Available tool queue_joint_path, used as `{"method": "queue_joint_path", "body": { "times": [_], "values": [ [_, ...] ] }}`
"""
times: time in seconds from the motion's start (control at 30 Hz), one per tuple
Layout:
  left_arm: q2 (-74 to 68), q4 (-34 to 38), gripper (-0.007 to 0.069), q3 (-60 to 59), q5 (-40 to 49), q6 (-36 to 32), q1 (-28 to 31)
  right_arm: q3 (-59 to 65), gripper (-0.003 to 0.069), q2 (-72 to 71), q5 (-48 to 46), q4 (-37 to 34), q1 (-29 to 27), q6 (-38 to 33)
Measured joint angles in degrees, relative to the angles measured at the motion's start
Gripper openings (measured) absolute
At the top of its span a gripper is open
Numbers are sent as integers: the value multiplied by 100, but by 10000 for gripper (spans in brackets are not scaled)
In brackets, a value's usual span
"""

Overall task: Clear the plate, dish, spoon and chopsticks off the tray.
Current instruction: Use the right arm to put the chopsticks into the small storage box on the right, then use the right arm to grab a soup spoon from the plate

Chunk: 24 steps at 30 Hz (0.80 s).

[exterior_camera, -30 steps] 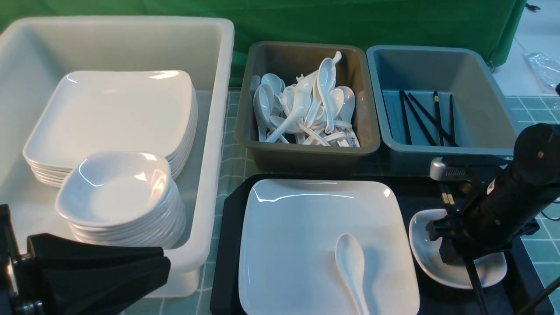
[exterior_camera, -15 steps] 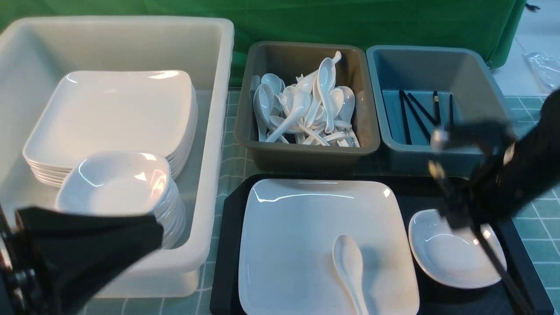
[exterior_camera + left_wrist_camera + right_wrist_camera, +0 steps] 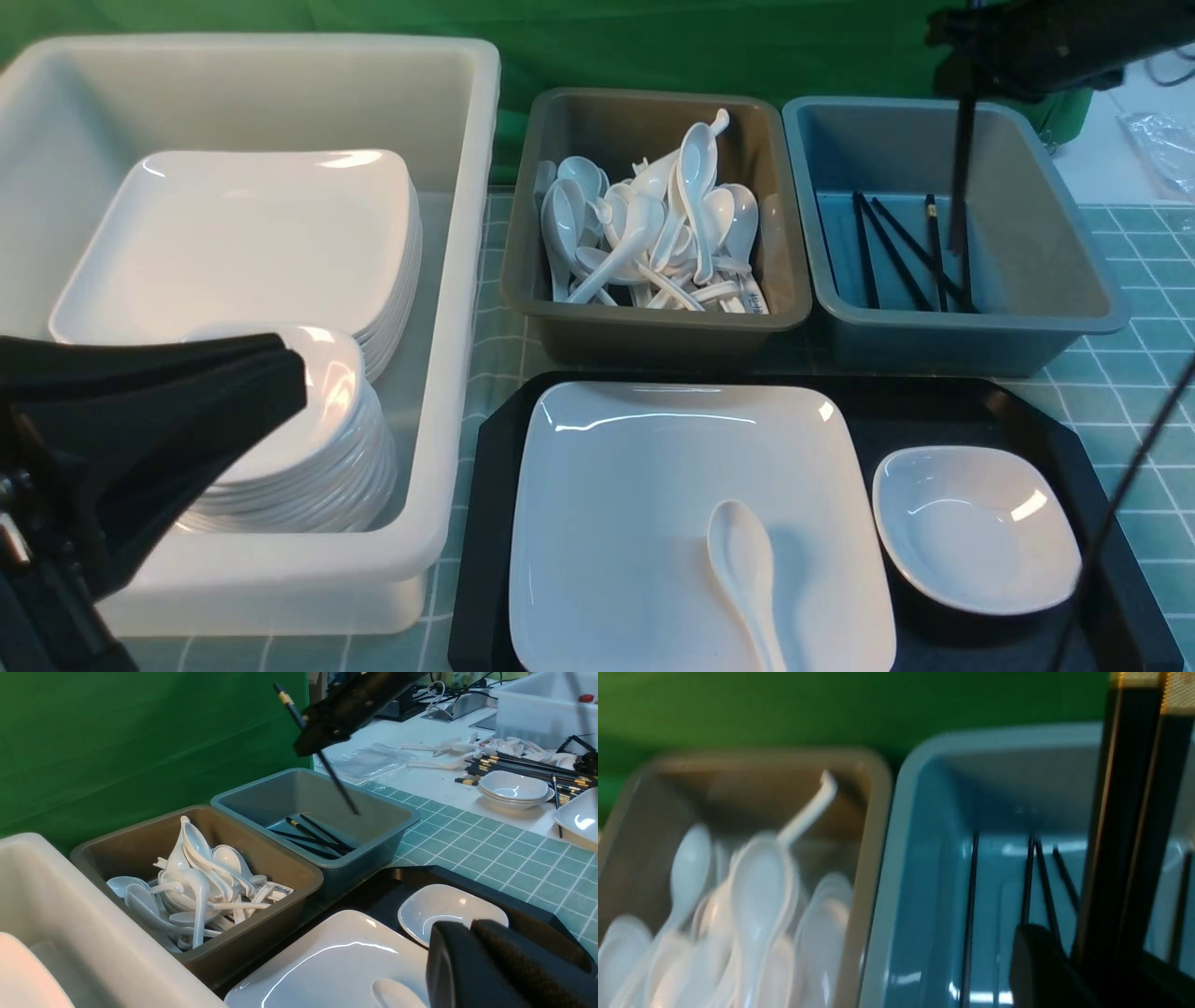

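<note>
The white plate (image 3: 653, 467) lies on the black tray (image 3: 934, 401) with the white spoon (image 3: 742, 560) on its near part. The small white dish (image 3: 976, 527) sits on the tray to the plate's right. My right gripper (image 3: 966, 79) is shut on the black chopsticks (image 3: 962, 168) and holds them hanging above the blue tub (image 3: 1027, 327). The right wrist view shows the chopsticks (image 3: 1125, 835) between the jaws of the right gripper (image 3: 1101, 961). My left gripper (image 3: 294, 373) is shut and empty, left of the tray. In the left wrist view my left gripper (image 3: 467, 926) hovers near the plate (image 3: 327, 961) and dish (image 3: 444, 905).
A big white tub (image 3: 448, 280) at the left holds stacks of plates and dishes. A grey-brown tub (image 3: 653, 317) behind the tray is full of white spoons. The blue tub holds several loose chopsticks. A thin cable (image 3: 1120, 495) crosses the tray's right edge.
My right gripper rose from the dish on the tray with the chopsticks and moved back over the blue tub. My left gripper rose a little.
</note>
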State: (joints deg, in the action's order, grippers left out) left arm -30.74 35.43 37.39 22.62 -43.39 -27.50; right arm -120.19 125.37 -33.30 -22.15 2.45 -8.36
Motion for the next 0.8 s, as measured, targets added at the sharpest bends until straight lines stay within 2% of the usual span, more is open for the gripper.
{"method": "queue_joint_path", "body": {
  "times": [0.07,0.13,0.17,0.2,0.23,0.3,0.4,0.43,0.5,0.57,0.6,0.7,0.8],
  "values": [
    [0,0,17,0,0,0,0,-320,201,334,-222,0,-7,43],
    [0,0,17,0,20,-5,0,-620,367,617,-682,50,-13,93],
    [0,0,17,0,34,-5,0,-652,417,629,-851,75,-13,104],
    [0,0,17,0,32,-5,0,-652,426,629,-915,81,-13,104],
    [0,0,17,0,35,-5,0,-693,469,590,-1137,138,-13,118],
    [0,-20,17,0,35,1,0,-700,476,513,-1349,225,-13,123],
    [0,-193,17,0,88,-5,0,-718,363,-18,-2533,420,4,-73],
    [0,-253,17,0,124,-5,0,-739,290,-190,-2948,439,25,-169],
    [0,-330,17,0,210,-5,0,-697,180,-442,-3144,478,101,-206],
    [0,-347,17,0,261,-11,0,-638,138,-567,-3144,503,153,-206],
    [0,-387,17,0,340,-14,0,-353,79,-836,-3144,552,308,-177],
    [0,-440,17,0,365,-14,0,470,55,-1443,-3139,973,865,-38],
    [0,-487,17,0,383,-8,0,1837,101,-2184,-3133,1656,1721,387]
  ]
}}
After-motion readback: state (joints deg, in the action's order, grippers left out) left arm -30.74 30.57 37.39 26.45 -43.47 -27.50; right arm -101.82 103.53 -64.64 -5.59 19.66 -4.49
